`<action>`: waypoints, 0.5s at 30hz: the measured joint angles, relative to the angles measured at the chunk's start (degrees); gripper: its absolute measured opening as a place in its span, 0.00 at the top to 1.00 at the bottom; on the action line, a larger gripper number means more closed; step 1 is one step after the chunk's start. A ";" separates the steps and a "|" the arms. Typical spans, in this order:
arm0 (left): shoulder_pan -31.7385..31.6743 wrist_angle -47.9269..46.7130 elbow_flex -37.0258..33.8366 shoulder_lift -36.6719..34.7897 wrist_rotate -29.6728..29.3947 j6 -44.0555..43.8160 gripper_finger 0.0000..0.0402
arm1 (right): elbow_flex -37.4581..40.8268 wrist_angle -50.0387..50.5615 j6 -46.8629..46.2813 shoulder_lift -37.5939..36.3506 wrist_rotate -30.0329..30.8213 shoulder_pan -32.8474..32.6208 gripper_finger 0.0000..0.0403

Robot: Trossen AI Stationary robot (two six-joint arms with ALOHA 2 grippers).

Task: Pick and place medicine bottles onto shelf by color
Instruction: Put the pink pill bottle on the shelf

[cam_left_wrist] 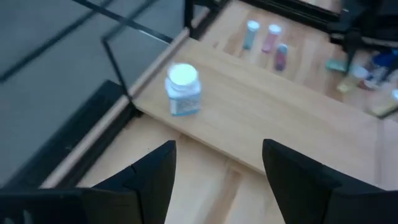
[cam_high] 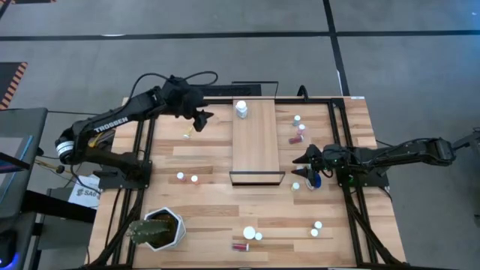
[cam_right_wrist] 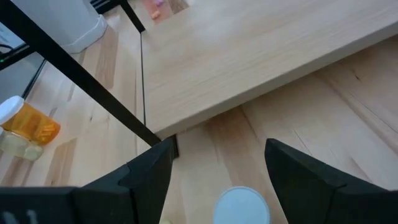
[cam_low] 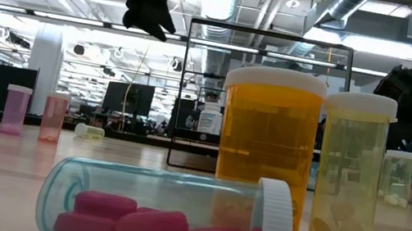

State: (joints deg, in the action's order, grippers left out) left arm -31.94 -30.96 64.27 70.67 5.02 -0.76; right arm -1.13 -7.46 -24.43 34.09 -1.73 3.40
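The light-wood shelf [cam_high: 255, 142] lies in the middle of the table, its thin dark frame at the near short end. One white-capped white bottle [cam_high: 241, 109] stands on the shelf's far end and also shows in the left wrist view [cam_left_wrist: 183, 89]. My left gripper [cam_high: 201, 120] hovers open and empty, just left of that end. My right gripper [cam_high: 298, 166] is open, low by the shelf's near right corner. A white bottle cap [cam_right_wrist: 241, 205] shows below, between its fingers, untouched. A wider blue bottle [cam_high: 313, 180] stands beside the gripper.
Small bottles stand right of the shelf [cam_high: 297, 120], left of it [cam_high: 186, 178] and along the near edge [cam_high: 251, 234], one red one lying down [cam_high: 240, 245]. A white hexagonal plant pot [cam_high: 161, 229] stands at the near left. Dark frame rails [cam_high: 341, 150] run along both sides.
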 joint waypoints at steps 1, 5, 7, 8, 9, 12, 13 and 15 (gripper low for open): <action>0.35 0.05 0.00 0.00 -1.46 0.53 0.44 | 0.00 0.02 0.00 0.00 0.01 0.00 0.31; 1.24 2.84 0.00 0.01 -4.25 4.35 0.44 | 0.00 0.02 -0.02 0.00 0.01 0.00 0.31; 1.10 6.72 -0.02 0.14 -3.84 4.29 0.44 | 0.00 0.02 -0.02 0.00 0.03 0.00 0.31; 1.06 8.27 0.00 0.15 -3.31 3.45 0.44 | -0.01 0.03 -0.02 0.01 0.03 0.00 0.31; 1.00 8.71 0.00 0.13 -2.50 2.99 0.44 | 0.00 0.02 -0.03 0.00 0.03 0.00 0.31; 1.08 8.61 0.00 0.00 0.27 3.09 0.44 | 0.00 0.04 -0.02 0.02 0.08 0.00 0.31; 1.20 8.65 0.00 -0.06 0.84 3.08 0.44 | -0.01 0.03 0.45 0.00 0.26 0.00 0.31; 1.44 8.62 0.00 -0.11 1.39 2.41 0.44 | -0.02 -0.45 2.09 0.02 0.64 0.11 0.31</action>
State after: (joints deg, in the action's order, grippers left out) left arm -30.50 -22.33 64.27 70.57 6.41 1.65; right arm -1.15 -7.91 -22.33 34.10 -1.09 3.51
